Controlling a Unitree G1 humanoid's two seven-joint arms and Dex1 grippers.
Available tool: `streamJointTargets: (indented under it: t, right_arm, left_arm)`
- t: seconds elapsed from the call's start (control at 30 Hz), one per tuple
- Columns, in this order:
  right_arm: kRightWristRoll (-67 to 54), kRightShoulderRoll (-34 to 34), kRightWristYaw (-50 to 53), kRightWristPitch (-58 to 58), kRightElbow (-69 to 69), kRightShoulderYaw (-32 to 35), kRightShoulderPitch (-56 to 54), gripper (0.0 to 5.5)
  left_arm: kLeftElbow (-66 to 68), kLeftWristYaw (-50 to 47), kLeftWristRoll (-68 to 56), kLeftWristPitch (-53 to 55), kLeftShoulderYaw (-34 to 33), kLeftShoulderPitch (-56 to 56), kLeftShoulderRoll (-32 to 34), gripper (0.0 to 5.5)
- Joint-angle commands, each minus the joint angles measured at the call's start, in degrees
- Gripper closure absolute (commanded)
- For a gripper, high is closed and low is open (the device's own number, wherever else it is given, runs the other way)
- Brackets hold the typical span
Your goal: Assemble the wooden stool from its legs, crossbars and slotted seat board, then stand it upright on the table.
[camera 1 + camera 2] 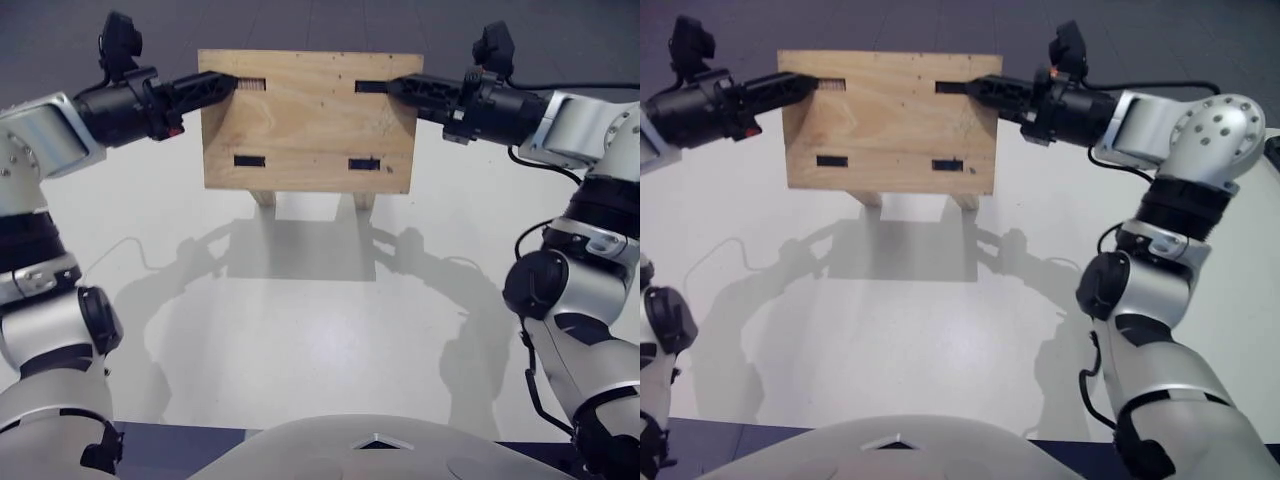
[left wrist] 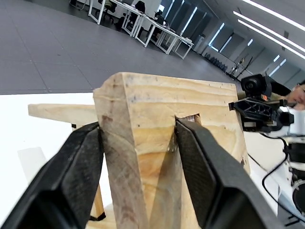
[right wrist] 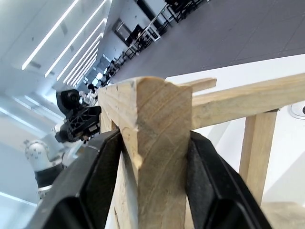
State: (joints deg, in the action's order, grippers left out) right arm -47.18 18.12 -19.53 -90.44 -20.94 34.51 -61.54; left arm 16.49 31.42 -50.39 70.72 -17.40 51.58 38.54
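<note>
Left eye view gives you the whole layout: the white table (image 1: pixel 300 330) spreads out in front of you, and the stool (image 1: pixel 305 150) sits at its far side, tipped so that the slotted seat board (image 1: pixel 305 120) faces you. It looks assembled, so what seems left is bringing it upright.

Two legs (image 1: pixel 264 198) poke out below the board's lower edge and appear to rest on the table, though you cannot be sure of contact from here. That would give you a pivot line for the tilt. In the right wrist view a leg (image 3: pixel 248 100) runs off to a crossbar, so the frame behind the board is joined.

Your left gripper (image 1: pixel 225 85) has the board's upper left corner and your right gripper (image 1: pixel 395 88) the upper right. Gripping both corners keeps the stool from twisting as it turns. Each wrist view shows the fingers (image 2: pixel 76 176) (image 3: pixel 95 181) pressed flat against opposite faces of the wood, closed firmly on it.

The two lower slots (image 1: pixel 249 160) look dark; the upper left slot (image 1: pixel 253 84) shows pale wood inside.
</note>
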Motion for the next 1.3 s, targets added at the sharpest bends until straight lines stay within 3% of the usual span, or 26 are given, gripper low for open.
streamJointTargets:
  t: [0.03,0.1,0.17,0.47,0.6,0.73,0.83,0.93,1.0,1.17,1.3]
  right_arm:
    - [-0.4,-12.7,35.3,19.9,-22.4,17.6,-15.5,3.61]
    - [-0.4,-13.1,37.2,26.3,-26.6,17.8,-16.4,3.61]
    - [0.8,-13.1,38.0,32.1,-30.2,17.0,-16.2,3.12]
    - [0.7,-8.6,21.8,43.0,-38.3,12.8,-15.7,1.72]
    - [-0.8,-7.4,15.6,38.2,-28.4,9.3,-11.2,1.04]
    - [-5.2,-9.7,17.7,31.5,-5.9,6.6,-1.1,0.39]
    - [0.1,-9.7,17.5,39.3,15.5,0.9,7.1,0.13]
    - [27.0,-1.4,14.6,64.0,30.6,-17.5,18.6,0.13]
    - [40.4,0.9,17.3,76.1,28.8,-23.9,24.7,0.13]
    - [53.8,-1.0,27.6,85.7,20.2,-26.0,38.2,0.13]
    - [58.6,-2.7,33.3,91.4,12.9,-27.2,40.6,0.13]
  left_arm:
    - [29.1,-7.9,5.1,-5.4,-0.7,20.5,-12.7,3.15]
    - [35.2,-8.7,7.5,-12.2,-1.3,21.9,-14.3,3.17]
    - [39.5,-7.1,11.0,-18.9,0.2,22.2,-15.9,3.19]
    - [51.0,3.0,16.7,-40.6,-3.5,23.5,-18.7,1.58]
    - [44.3,10.6,20.1,-50.0,-1.2,19.5,-17.6,0.86]
    - [21.3,12.7,20.2,-52.2,0.1,8.2,-16.0,0.19]
    - [5.6,1.9,27.9,-59.5,-0.7,1.0,-13.7,0.1]
    - [-4.3,-17.3,40.6,-68.1,-6.4,-5.0,-11.9,0.1]
    - [-10.6,-24.3,46.5,-68.4,-9.3,-11.8,-12.1,0.1]
    - [-12.7,-34.6,48.9,-66.4,-11.8,-28.3,-21.3,0.1]
    - [-7.8,-39.4,49.1,-67.9,-10.4,-31.0,-24.8,0.1]
